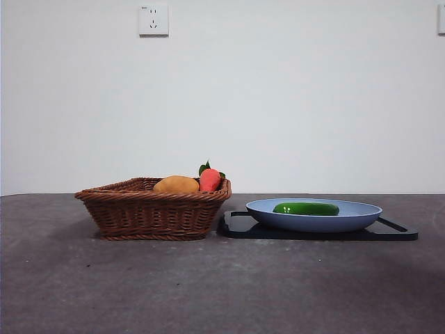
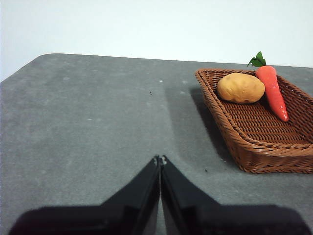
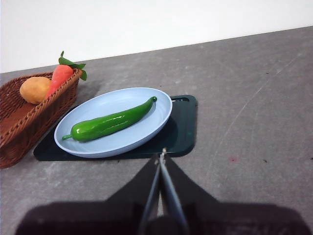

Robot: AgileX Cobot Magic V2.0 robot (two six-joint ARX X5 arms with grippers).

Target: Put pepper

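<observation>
The pepper [image 3: 110,122] lies lengthwise in a pale blue plate [image 3: 146,134]; long, glossy, dark green, one thin tip resting near the plate's rim, the blunter end w/ a short stem toward the basket side; in the front view the pepper [image 1: 306,208] shows just above the plate's [image 1: 348,219] rim. The plate sits on a dark board [image 3: 183,127] w/ a handle cut-out at one end (front view shows the board [image 1: 396,232] sticking out past the plate on the side away from the basket).

Just beside the board stands a wicker basket [image 1: 149,216]; brown, woven, low-walled; board and basket look close to touching, though contact can't be confirmed. In the basket: a rounded yellow-orange potato [image 2: 240,87] and a carrot [image 2: 273,90] w/ green leaves, the two side by side at the far end, the carrot leaning on the wall w/ its leaves above the rim; rest of the basket floor is bare wicker.

Left end effector [image 2: 160,159] is over bare grey tabletop [image 2: 88,127], apart from the basket, jaws pressed together at the tips, gripping nothing. Right end effector [image 3: 162,155] is near the board's edge, short of the plate, jaws likewise closed tip to tip w/ nothing between them; neither touches the pepper. Neither arm shows in the front view; behind the tabletop a white wall w/ a socket [image 1: 153,20] high up.
</observation>
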